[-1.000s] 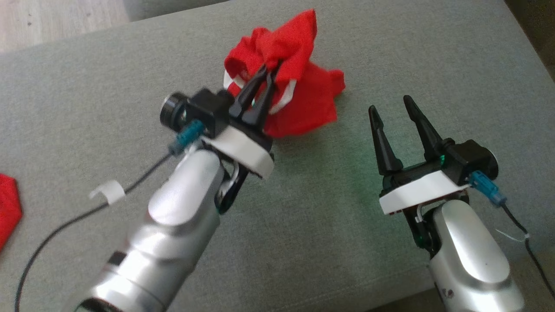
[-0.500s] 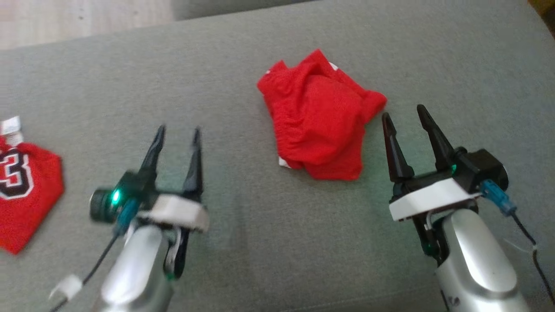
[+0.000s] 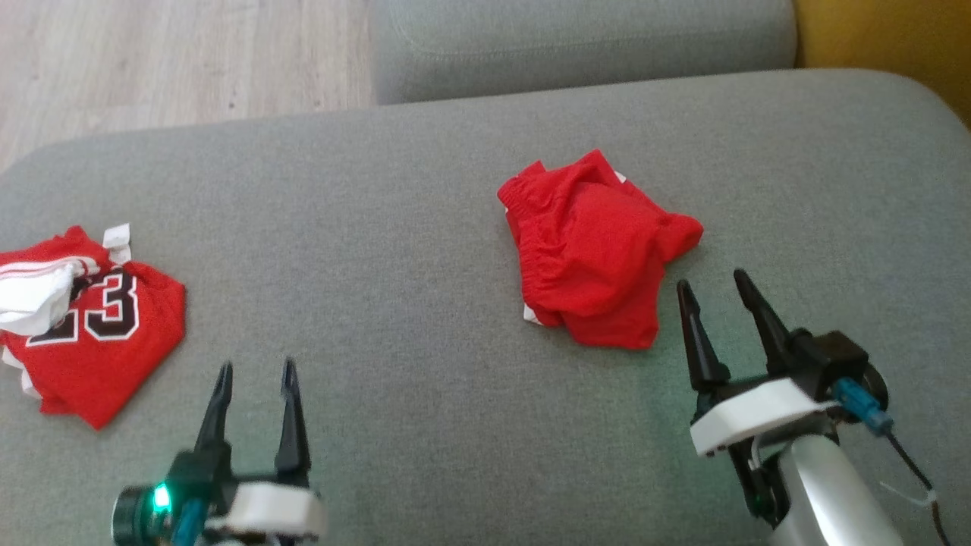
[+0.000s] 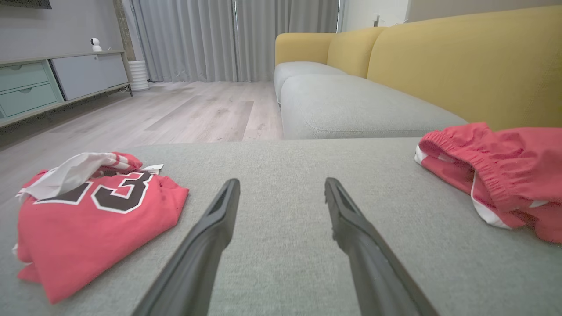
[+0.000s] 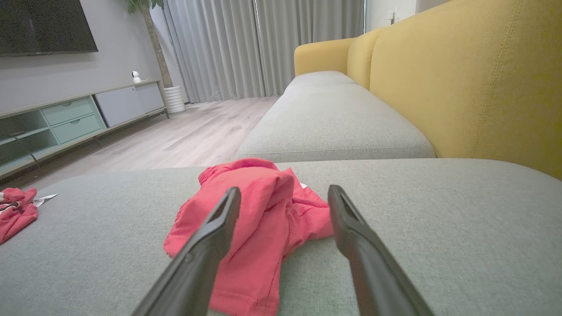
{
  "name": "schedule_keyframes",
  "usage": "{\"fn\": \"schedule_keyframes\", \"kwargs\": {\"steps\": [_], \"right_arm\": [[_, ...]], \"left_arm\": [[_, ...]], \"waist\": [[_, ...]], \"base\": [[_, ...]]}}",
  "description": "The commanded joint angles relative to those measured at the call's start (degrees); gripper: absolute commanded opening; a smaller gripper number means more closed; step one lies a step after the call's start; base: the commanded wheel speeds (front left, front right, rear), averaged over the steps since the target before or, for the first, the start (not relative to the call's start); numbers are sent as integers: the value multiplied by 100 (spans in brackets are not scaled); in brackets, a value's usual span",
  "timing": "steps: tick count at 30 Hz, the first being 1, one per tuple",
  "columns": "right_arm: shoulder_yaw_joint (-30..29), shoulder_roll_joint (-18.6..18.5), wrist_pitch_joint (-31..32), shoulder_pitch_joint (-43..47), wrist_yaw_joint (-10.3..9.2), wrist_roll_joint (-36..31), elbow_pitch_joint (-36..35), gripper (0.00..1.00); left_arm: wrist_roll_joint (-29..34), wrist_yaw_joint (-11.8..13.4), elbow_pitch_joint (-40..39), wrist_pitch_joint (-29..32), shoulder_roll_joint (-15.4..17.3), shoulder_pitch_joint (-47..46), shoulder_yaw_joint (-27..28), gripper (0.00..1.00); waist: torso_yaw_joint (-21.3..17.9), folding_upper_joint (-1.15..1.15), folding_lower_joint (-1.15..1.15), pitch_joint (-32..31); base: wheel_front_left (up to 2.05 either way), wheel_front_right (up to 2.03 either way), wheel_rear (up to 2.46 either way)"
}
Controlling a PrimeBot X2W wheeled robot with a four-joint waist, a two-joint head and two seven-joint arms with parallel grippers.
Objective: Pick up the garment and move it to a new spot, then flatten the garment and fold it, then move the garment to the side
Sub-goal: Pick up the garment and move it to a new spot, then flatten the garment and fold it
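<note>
Left gripper [image 3: 256,366]: low at the robot's left, two dark fingers spread apart, tips pointing forward, green light [image 3: 161,497] lit at its base. Right gripper [image 3: 711,279]: at the robot's right, fingers likewise parted, leaning slightly leftward, white mount on a silver forearm [image 3: 823,493].

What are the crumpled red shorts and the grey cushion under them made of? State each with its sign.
Red shorts: soft, matte textile, likely a synthetic sports knit; it slumps in folds and the waistband is puckered by elastic. Grey cushion: matte woven upholstery fabric over padding, judging by its fine flecked grain and rounded edges.
</note>
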Motion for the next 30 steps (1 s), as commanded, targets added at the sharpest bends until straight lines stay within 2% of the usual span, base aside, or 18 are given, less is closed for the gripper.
{"fn": "schedule_keyframes", "kwargs": {"steps": [1,17,19,24,30], "right_arm": [[78,49,-63,-70,25,-10,-150,100],[114,49,-63,-67,25,-6,-158,100],[122,49,-63,-78,25,1,-166,100],[178,49,-63,-163,25,7,-204,100],[223,49,-63,-337,25,-16,-273,100]], "left_arm": [[69,-19,-209,-46,-15,-25,278,100],[248,-227,-193,-46,-136,-17,376,100],[213,-316,-186,-46,-139,-33,338,100],[6,-635,-148,-46,-141,-316,-125,100],[-300,-819,57,-46,-141,-1084,-1089,100]], "waist": [[-1,0,2,-69],[130,0,2,68],[136,0,2,86],[25,0,2,234],[-371,0,2,586]], "base": [[0,0,0],[0,0,0],[0,0,0],[0,0,0],[0,0,0]]}}
